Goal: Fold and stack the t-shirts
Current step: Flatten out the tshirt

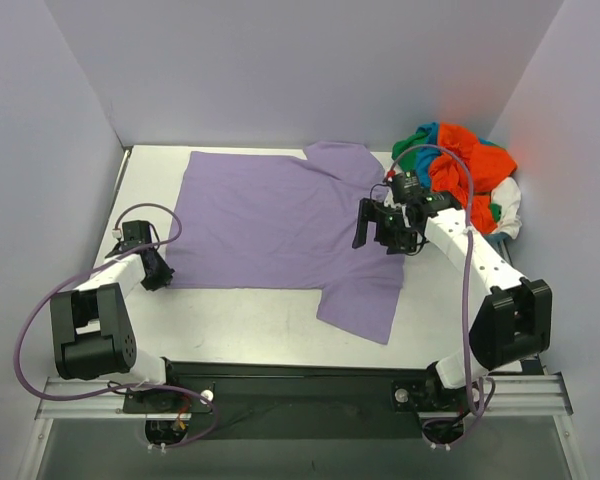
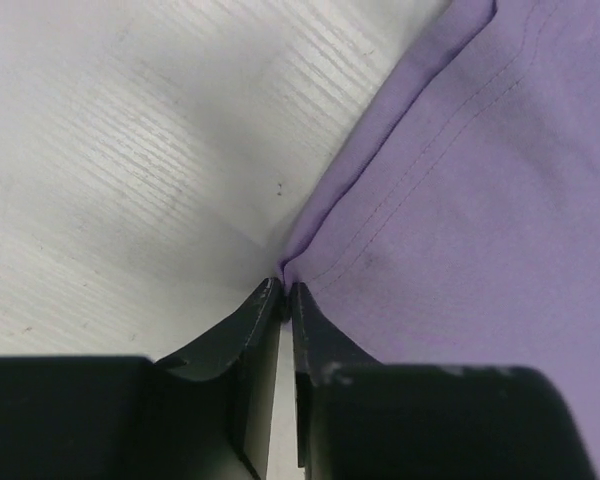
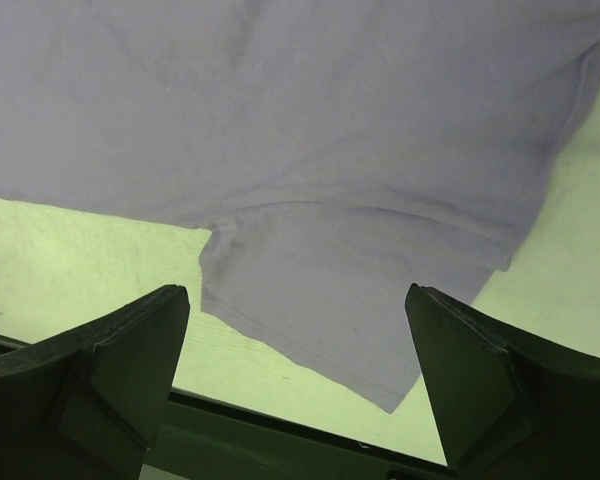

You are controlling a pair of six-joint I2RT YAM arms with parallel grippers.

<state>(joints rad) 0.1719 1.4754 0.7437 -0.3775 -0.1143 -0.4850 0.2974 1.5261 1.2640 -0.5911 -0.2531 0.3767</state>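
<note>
Lavender-purple cloth t-shirt (image 1: 270, 225): I see it spread flat across the middle of the white table (image 1: 260, 325).
Left gripper (image 2: 283, 290): black fingers pinched together on the shirt's near left hem corner, down at the tabletop.
Right gripper (image 3: 295, 295): fingers spread wide, grasping nothing, hovering over the shirt's right side.
Heap of orange-red, green, teal and white t-shirts (image 1: 460, 175): crumpled in the far right corner.
</note>
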